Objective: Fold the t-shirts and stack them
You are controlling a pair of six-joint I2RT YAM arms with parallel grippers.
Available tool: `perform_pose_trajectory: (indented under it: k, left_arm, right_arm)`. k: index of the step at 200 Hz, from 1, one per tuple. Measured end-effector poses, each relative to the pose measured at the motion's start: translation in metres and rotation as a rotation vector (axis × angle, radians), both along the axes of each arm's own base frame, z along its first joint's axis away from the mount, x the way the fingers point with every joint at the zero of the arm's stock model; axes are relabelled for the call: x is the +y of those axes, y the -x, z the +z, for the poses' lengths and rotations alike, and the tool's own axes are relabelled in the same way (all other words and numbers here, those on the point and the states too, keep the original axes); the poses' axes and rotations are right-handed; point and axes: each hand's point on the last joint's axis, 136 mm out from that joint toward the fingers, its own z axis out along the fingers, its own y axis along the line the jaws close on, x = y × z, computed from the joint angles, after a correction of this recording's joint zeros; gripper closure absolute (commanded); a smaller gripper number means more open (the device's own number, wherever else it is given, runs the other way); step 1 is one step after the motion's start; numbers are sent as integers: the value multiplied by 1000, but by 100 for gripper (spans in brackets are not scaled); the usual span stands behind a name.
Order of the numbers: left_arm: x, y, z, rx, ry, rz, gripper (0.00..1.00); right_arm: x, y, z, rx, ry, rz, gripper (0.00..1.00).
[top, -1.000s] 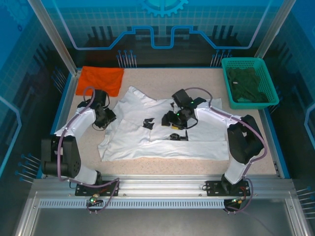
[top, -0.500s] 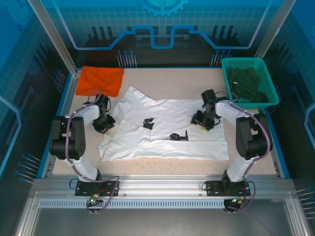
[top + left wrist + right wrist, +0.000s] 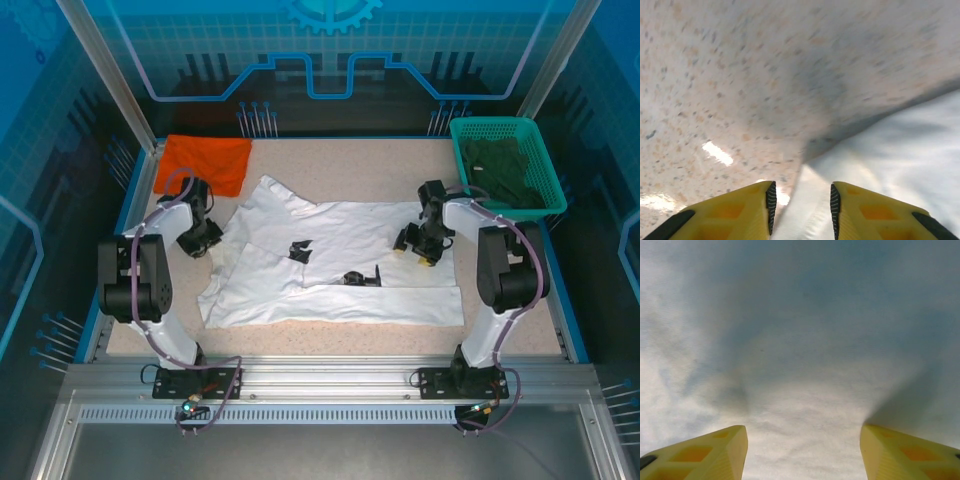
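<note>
Top external view, from left to right: the orange t-shirt (image 3: pixel 205 162) lies folded at the far left corner of the speckled table (image 3: pixel 350 165), well apart from both grippers' fingertips. Just in front of it the left gripper (image 3: pixel 205 244) points down at the left edge of the white t-shirt (image 3: pixel 330 270). In the left wrist view that gripper (image 3: pixel 801 202) has its yellow fingers a narrow gap apart. A hem of the white t-shirt (image 3: pixel 900 165) runs into the gap. The cloth spreads away to the right and bare table (image 3: pixel 740 75) lies to the left. The fingers are not pressed together on it.

The white t-shirt is spread across the middle of the table, partly folded, with small black marks (image 3: pixel 300 250) on its front. Over its right part the right gripper (image 3: pixel 415 254) hangs low. The right wrist view shows this gripper (image 3: pixel 804 450) with its fingers spread wide, unclenched. White t-shirt (image 3: pixel 800 365) lies beneath and between them, and nothing is gripped.

At the far right corner stands a green basket (image 3: pixel 470 135) holding dark green cloth (image 3: pixel 510 170).
</note>
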Motion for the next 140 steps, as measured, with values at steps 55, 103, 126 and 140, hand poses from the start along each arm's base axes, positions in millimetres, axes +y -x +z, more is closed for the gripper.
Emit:
perform_pose_trajectory:
  k: [55,103,126,140]
  left_arm:
    - [-91,-9,66,-202,234,-160,61]
    - [-176,75,16,-18,368,-313,60]
    - [-168,112,-18,97,368,-265,60]
    - [-163,128,-30,148,358,-244,59]
  right_arm:
    - [31,-1,59,-168,-60,50,33]
    - [105,73,48,-110,-102,284,36]
    - [120,110,32,-43,-91,368,37]
    - [125,126,23,-5,-82,405,38]
